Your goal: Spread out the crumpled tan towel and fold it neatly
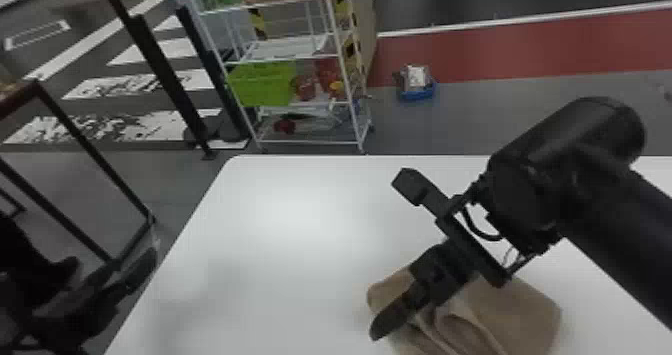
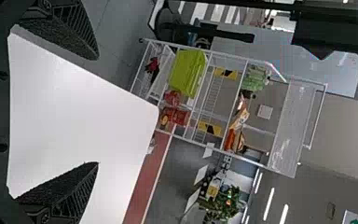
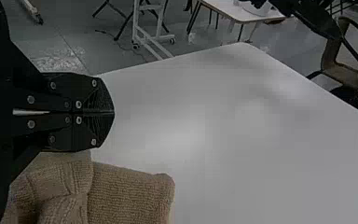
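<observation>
The tan towel (image 1: 520, 309) lies bunched, with loose folds, at the table's near edge, right of centre in the head view. My right gripper (image 1: 379, 331) is above it, tips pointing toward the near left. In the right wrist view, that gripper (image 3: 113, 113) has its fingers pressed together, no cloth visible between them; the towel (image 3: 130, 193) is beside and below them. My left gripper (image 2: 97, 111) stands open in the left wrist view, its fingers wide apart with nothing held, away from the towel.
The white table (image 1: 280, 229) has its far-left corner near a white wire rack (image 1: 300, 141) holding a green basket (image 1: 262, 84). A dark metal frame (image 1: 95, 154) stands left of the table. A chair (image 3: 349, 70) is beyond the table's edge.
</observation>
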